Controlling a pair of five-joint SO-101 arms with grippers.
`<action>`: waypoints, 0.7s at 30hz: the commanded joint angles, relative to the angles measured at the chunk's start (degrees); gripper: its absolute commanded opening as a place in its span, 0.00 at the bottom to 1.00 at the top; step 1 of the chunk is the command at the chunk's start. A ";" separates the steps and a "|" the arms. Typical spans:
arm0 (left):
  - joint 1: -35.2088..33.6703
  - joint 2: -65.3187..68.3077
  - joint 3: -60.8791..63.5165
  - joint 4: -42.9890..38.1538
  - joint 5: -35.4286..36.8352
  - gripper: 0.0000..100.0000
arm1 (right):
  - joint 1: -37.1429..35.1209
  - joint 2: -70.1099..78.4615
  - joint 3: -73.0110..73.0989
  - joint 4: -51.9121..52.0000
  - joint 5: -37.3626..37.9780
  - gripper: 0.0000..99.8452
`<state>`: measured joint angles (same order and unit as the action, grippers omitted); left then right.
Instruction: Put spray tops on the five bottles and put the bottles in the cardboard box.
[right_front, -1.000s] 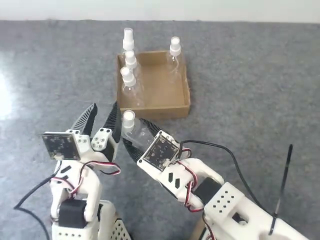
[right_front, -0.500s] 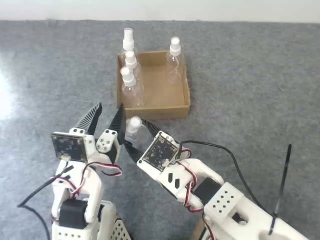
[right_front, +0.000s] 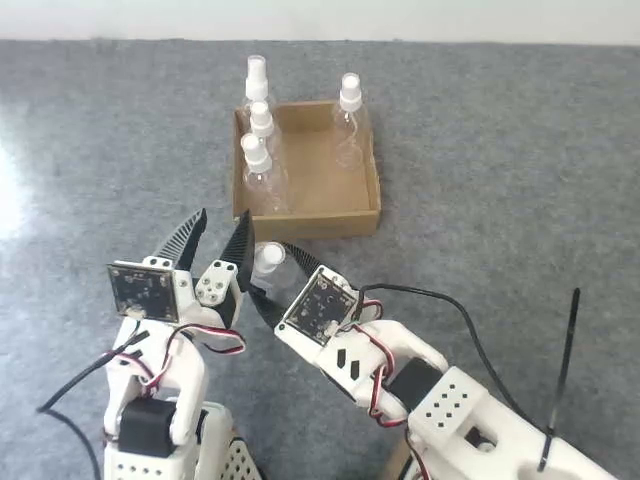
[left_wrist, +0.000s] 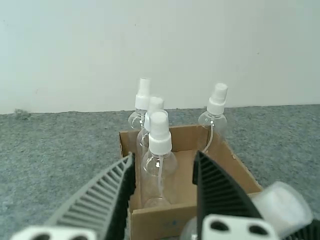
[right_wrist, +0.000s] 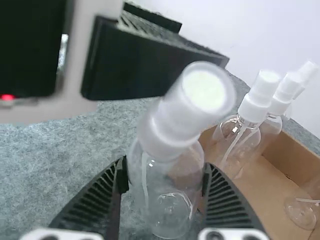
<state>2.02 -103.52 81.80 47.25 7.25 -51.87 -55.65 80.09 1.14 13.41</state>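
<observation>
My right gripper (right_front: 266, 272) is shut on a clear bottle (right_wrist: 167, 200) with a white spray top (right_front: 268, 256), held tilted just in front of the cardboard box (right_front: 372, 200). In the right wrist view its fingers (right_wrist: 112, 192) press the bottle's sides. My left gripper (right_front: 222, 220) stands open right beside that top, one black finger (right_wrist: 150, 55) close behind it. Four capped bottles stand in the box: three (right_front: 260, 170) along one side, one (right_front: 349, 125) at the far corner.
Grey carpet-like surface (right_front: 500, 150) stretches around the box. A white wall (left_wrist: 200, 45) rises behind the table. A black cable (right_front: 470, 330) runs from the right arm, and a thin black rod (right_front: 565, 370) sticks up near the front edge.
My left arm has shifted toward the right arm, bringing its open fingers up against the held bottle's top. The held bottle has come slightly lower and nearer the arms.
</observation>
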 joint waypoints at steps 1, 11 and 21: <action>-2.37 -0.88 -2.42 0.26 -0.53 0.18 | -0.22 -2.42 -1.32 -1.01 0.00 0.08; -15.74 -0.88 -3.65 2.02 -0.53 0.18 | 1.36 -2.42 -1.32 -1.01 0.09 0.09; -17.49 -0.88 0.75 9.23 -0.53 0.18 | 4.44 -2.42 -1.32 -1.19 -0.44 0.09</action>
<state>-15.38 -103.52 80.92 55.78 6.99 -48.09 -55.82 80.00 1.05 13.41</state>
